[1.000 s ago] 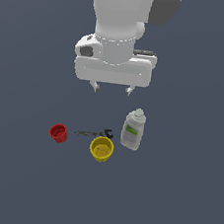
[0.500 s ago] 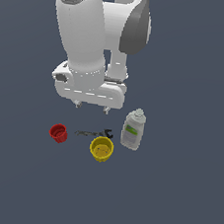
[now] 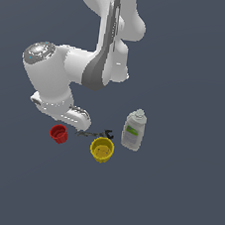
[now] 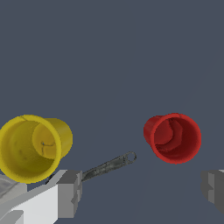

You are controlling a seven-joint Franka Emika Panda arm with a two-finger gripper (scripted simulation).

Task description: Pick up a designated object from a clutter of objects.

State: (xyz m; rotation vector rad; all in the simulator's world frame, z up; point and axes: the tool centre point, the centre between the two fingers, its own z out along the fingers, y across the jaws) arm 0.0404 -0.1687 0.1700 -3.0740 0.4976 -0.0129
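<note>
A white robot arm bends low over a dark grey floor, its wrist tipped down close to a small group of objects. The gripper (image 4: 142, 189) has its two grey fingers (image 4: 70, 194) spread wide apart, with nothing between them. In the exterior view the fingers themselves are hidden behind the wrist housing.

The small red cup (image 3: 59, 134) stands upright with its mouth open, just beside and slightly below the wrist, on the exterior view's left. From the wrist camera the red cup (image 4: 174, 138) lies just ahead of the open gap between the fingers, nearer one finger than the other, and not touching either.

A thin dark wrench-like tool (image 4: 108, 166) lies flat on the floor, running from beside one finger out toward the red cup; its ringed end stops short of the cup. It is the closest thing to the fingers.

A yellow cup (image 3: 102, 149), a little larger than the red one, sits beyond the tool, on the far side from the red cup. Farther out still, a white bottle (image 3: 133, 130) with a green label stands upright, well clear of the gripper.
</note>
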